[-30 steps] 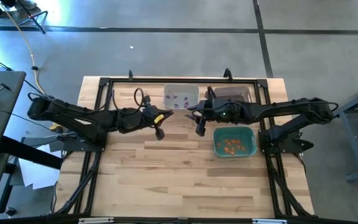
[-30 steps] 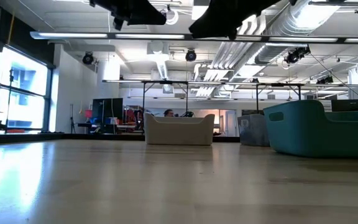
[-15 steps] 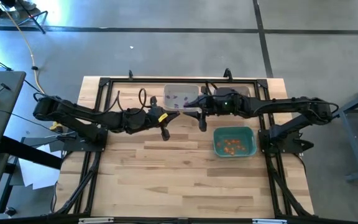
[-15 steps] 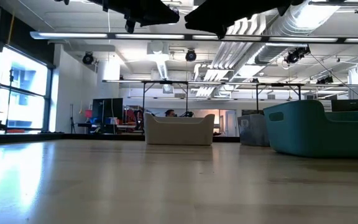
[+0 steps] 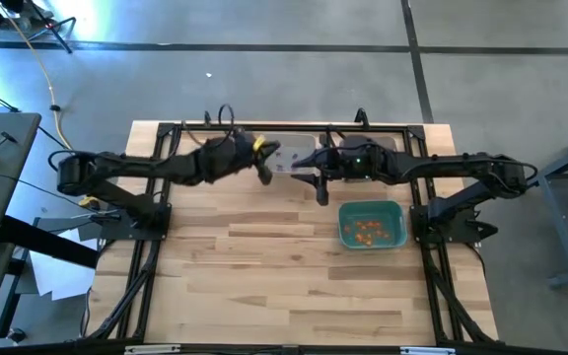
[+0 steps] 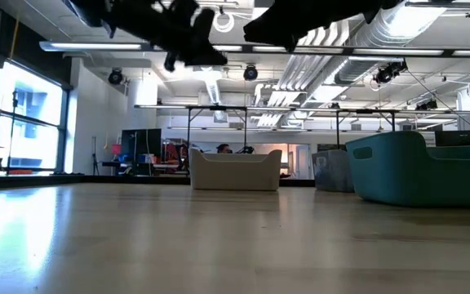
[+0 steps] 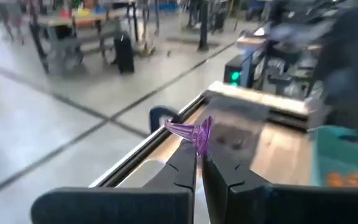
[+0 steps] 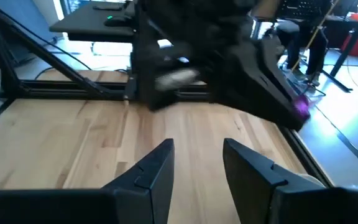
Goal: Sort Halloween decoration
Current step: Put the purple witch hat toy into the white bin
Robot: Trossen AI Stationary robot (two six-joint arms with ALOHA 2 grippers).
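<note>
Our left gripper (image 7: 196, 163) pinched a purple trinket (image 7: 194, 133) right above the white bin (image 5: 297, 158), the nearer arm for that drop. Beside it our right gripper (image 8: 196, 163) hung unclenched, empty, over the desk (image 5: 264, 266).

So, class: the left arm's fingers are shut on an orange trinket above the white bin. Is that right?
Not quite. The trinket pinched in the left gripper is purple, not orange, as the left wrist view shows. The rest stands: it hangs over the white bin.
</note>
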